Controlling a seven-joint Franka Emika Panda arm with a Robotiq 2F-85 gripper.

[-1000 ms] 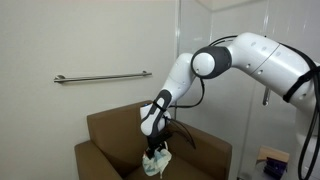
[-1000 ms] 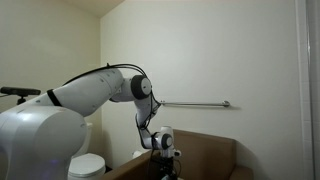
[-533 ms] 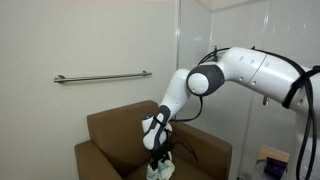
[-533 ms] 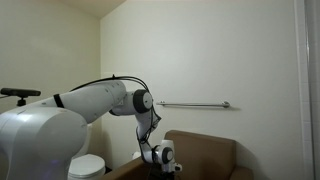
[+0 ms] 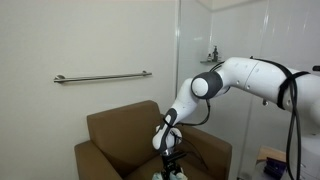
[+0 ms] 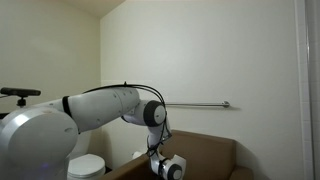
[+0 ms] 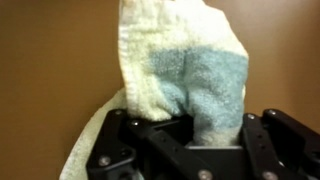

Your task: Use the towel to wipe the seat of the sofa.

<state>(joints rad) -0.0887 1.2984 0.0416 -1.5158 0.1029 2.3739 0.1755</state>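
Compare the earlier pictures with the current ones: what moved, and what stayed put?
The black Robotiq gripper, clamped on the white-and-blue cloth towel throughout, has sunk lower and slid across the seat of the brown upholstered sofa, rightward in an exterior view. Nothing was let go. The sofa and the metal wall rail stayed put.

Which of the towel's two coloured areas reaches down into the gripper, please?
The blue-green patch of the towel enters the gripper; the cream part lies above and beside it.
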